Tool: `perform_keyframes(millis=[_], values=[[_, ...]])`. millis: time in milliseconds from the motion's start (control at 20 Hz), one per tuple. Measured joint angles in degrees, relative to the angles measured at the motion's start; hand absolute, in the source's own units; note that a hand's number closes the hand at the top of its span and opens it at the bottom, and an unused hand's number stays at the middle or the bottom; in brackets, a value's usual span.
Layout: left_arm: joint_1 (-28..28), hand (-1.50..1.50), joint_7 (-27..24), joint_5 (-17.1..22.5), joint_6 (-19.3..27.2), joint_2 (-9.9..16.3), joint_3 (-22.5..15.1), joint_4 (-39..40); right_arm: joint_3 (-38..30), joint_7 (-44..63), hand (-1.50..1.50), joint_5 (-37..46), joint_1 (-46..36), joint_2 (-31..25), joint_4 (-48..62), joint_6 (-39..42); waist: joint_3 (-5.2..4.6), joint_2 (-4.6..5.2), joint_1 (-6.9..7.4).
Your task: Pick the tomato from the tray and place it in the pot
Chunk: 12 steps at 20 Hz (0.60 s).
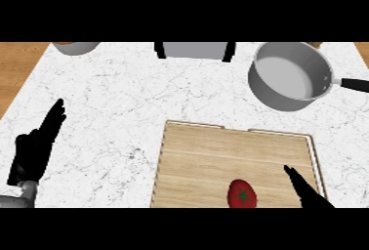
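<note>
A red tomato (pixel 243 193) with a green stem lies on the wooden tray (pixel 216 156), near the tray's front edge. My right hand (pixel 304 189) comes in from the lower right, fingers straight, just right of the tomato and apart from it. The grey pot (pixel 292 75) stands at the back right of the marble counter, its black handle (pixel 355 84) pointing right; it holds nothing. My left hand (pixel 36 146) rests open at the left edge, fingers up.
A grey appliance with black sides (pixel 194 50) stands at the back centre. A grey round container (pixel 75 47) sits at the back left corner. Wooden floor shows beyond the counter's left edge.
</note>
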Motion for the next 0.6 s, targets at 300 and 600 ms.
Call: perform_keyframes(millis=[300, 600], values=[[0.08, 0.00, -1.28, 0.16, -0.73, 0.02, 1.54, 1.87, 1.84, 2.71, -1.50, -0.45, -8.14, 5.23, 7.64, 3.32, 0.02, -0.34, -1.08], [1.30, 0.00, -1.16, 0.31, -1.19, 0.07, 2.57, 1.52, 1.28, 3.46, -1.50, -1.16, -14.78, 10.83, 16.15, 5.80, 0.09, -0.58, -1.78]])
